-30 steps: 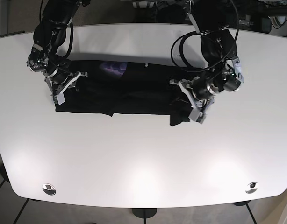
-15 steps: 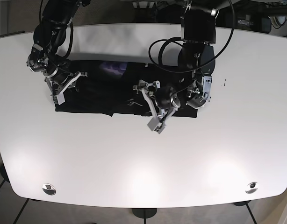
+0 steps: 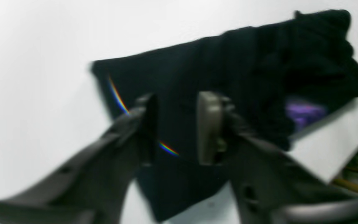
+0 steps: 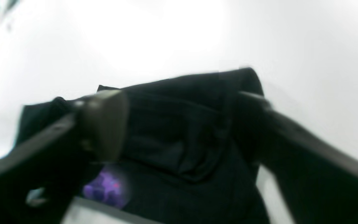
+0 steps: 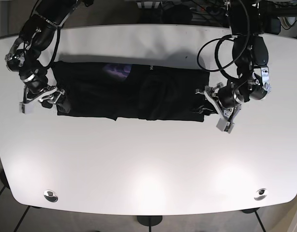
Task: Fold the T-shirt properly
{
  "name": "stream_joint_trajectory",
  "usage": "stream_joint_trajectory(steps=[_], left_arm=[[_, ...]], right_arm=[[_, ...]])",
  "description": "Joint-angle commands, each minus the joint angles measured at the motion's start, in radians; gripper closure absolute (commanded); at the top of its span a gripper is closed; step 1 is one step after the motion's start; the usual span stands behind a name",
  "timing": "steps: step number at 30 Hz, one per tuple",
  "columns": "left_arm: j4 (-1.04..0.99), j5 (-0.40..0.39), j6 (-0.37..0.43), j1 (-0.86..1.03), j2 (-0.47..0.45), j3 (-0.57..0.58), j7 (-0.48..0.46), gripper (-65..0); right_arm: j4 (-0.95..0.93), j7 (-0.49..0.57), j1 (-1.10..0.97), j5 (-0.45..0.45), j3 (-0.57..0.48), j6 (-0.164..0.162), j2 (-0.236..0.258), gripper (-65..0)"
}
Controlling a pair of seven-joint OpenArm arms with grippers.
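Black T-shirt point(image 5: 134, 94): long folded band across upper centre of white table point(image 5: 148, 164). Left gripper point(image 5: 217, 107), frame right, jaws mostly closed at the band's end. Right gripper point(image 5: 41, 99), frame left, jaws spread at the opposite end.

T-shirt point(image 5: 134, 94): matt black cloth, wrinkled, w/ purple print. Table point(image 5: 148, 164) under it: smooth white, slightly glossy.

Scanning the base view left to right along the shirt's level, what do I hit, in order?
right gripper → black T-shirt, with its purple print toward its left part → left gripper at the shirt's right edge.
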Motion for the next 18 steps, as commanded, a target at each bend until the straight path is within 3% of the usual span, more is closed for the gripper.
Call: stream_joint_trajectory(steps=[1, 4, 7, 10, 14, 15, 17, 18], left_arm=[[-0.031, -0.014, -0.071, 0.005, -0.015, 0.000, -0.047, -9.2], [-0.117, -0.013, -0.137, 0.008, -0.031, 0.000, -0.085, -7.4], [-0.206, -0.013, -0.140, 0.007, -0.033, 0.003, -0.131, -7.4], [-0.255, -0.013, -0.140, 0.007, -0.031, 0.003, -0.141, -7.8], [-0.261, -0.013, -0.140, 0.008, -0.030, 0.003, -0.141, -7.8], [-0.261, -0.013, -0.140, 0.016, -0.028, 0.003, -0.141, -7.8], [-0.261, -0.013, -0.140, 0.026, -0.027, 0.005, -0.142, -7.9], [-0.261, -0.013, -0.140, 0.030, -0.018, 0.005, -0.142, -7.9]], right_arm=[[-0.076, 0.009, 0.014, 0.048, 0.051, -0.003, 0.038, -59.3], [-0.225, 0.009, 0.016, 0.075, 0.081, -0.001, 0.081, -58.8], [-0.296, 0.011, 0.013, 0.098, 0.071, 0.000, 0.097, -58.8], [-0.296, 0.014, 0.010, 0.097, -0.048, -0.005, 0.089, -52.6], [-0.296, 0.031, 0.013, 0.097, -0.110, -0.006, 0.046, -31.1], [-0.296, 0.035, 0.014, 0.097, -0.110, -0.006, 0.045, -20.3], [-0.294, 0.037, 0.019, 0.088, -0.111, -0.006, 0.048, -4.9], [-0.282, 0.035, 0.031, 0.052, -0.111, -0.006, 0.048, -1.7]])
